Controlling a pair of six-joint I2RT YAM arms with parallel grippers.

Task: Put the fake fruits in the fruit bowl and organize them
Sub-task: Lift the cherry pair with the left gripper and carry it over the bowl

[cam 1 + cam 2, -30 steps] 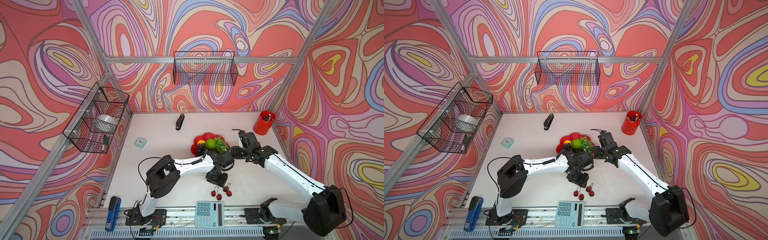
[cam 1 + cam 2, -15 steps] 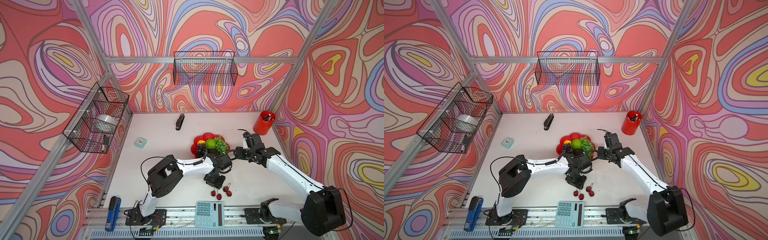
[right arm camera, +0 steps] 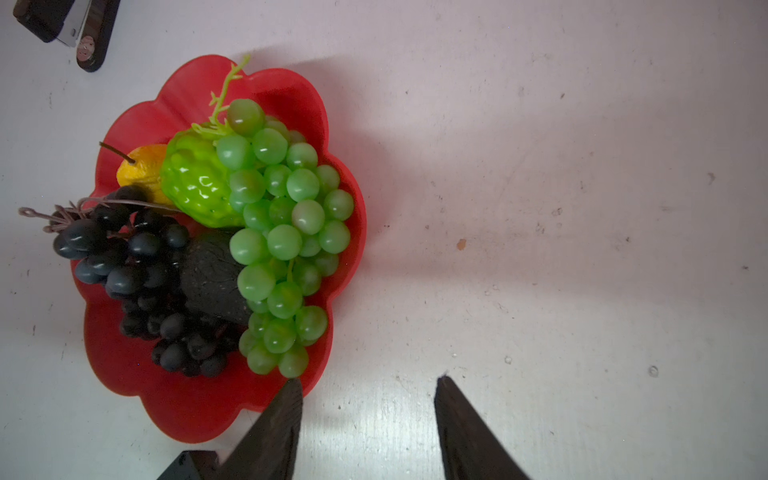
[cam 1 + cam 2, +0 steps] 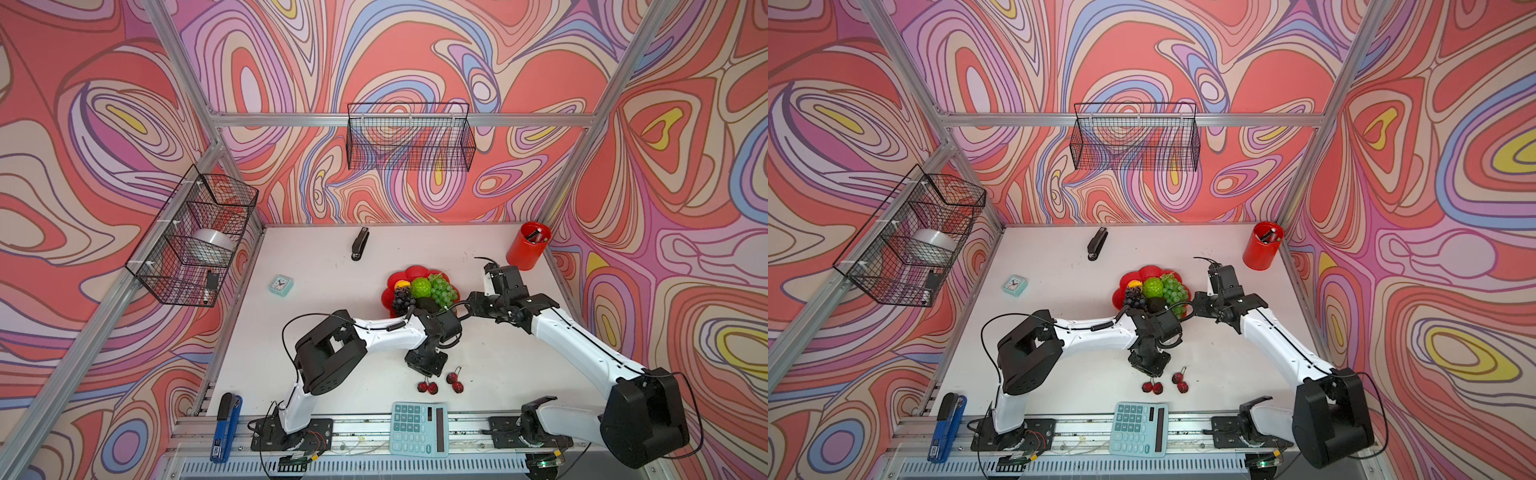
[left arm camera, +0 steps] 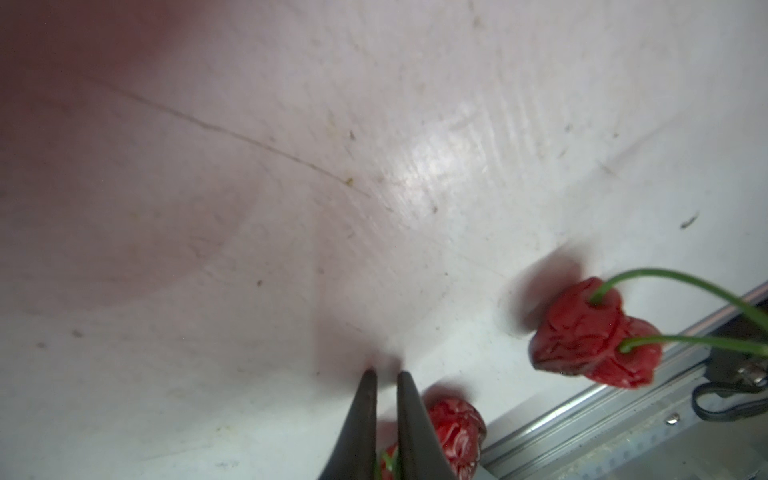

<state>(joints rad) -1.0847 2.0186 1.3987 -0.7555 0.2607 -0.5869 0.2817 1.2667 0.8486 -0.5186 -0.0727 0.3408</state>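
The left gripper [image 5: 384, 376] points tip-down at the white bench [image 5: 374, 145]. Its jaws are pinched almost together on the thin green stem of the red stemmed berries [image 5: 455, 432], which lie on the bench just beside one jaw tip. A second berry pair [image 5: 594, 336] lies farther off on that same side, untouched, near the bench's metal rail. The right gripper [image 3: 370, 380] hangs with its jaws wide apart and nothing between them. One jaw tip is over the scalloped rim of the red fruit bowl [image 3: 187, 415] and the other is over bare bench. Ahead of that first jaw the bowl holds the green grape bunch [image 3: 282, 232], with the dark avocado [image 3: 212, 274] wedged between it and the dark purple grape bunch [image 3: 149, 266]. Beyond them sit the bumpy lime-green ball [image 3: 195, 183] and the small yellow fruit [image 3: 141, 166].
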